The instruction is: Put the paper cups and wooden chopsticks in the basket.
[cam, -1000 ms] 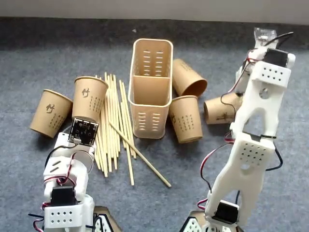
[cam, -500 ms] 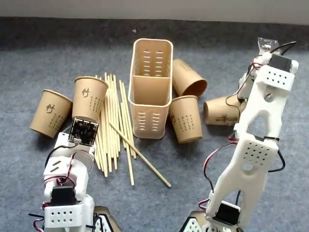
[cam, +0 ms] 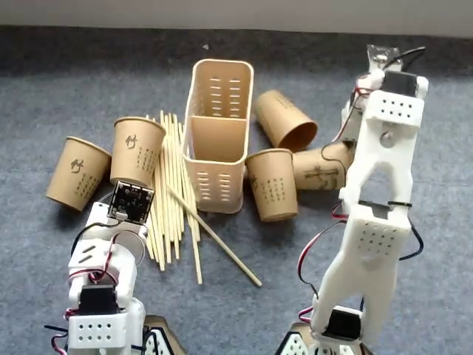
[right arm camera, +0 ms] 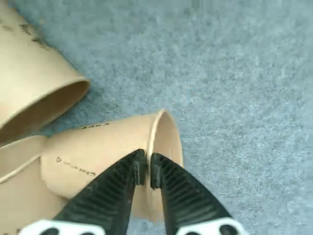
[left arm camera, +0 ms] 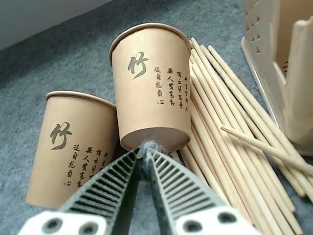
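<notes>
Grey carpet (cam: 44, 96), a basket (cam: 213, 183) at its middle, cups (cam: 272, 185) and chopsticks (cam: 171, 185) lying outside it.

The right arm (cam: 373, 237) stretches out to the right of the basket, and the right gripper (right arm camera: 148, 166) pinches the rim of the end cup (right arm camera: 98, 147), which lies on its side against the cups beside the basket. The left arm (cam: 103, 281) sits folded at the near edge. The left gripper (left arm camera: 146, 149) is pressed together, its tips just at the base of the tall cup (left arm camera: 151, 88), which touches the far-left cup (left arm camera: 73, 142). The chopsticks lie piled between the tall cup and the basket, and a stray chopstick (cam: 222, 248) slants across them.
</notes>
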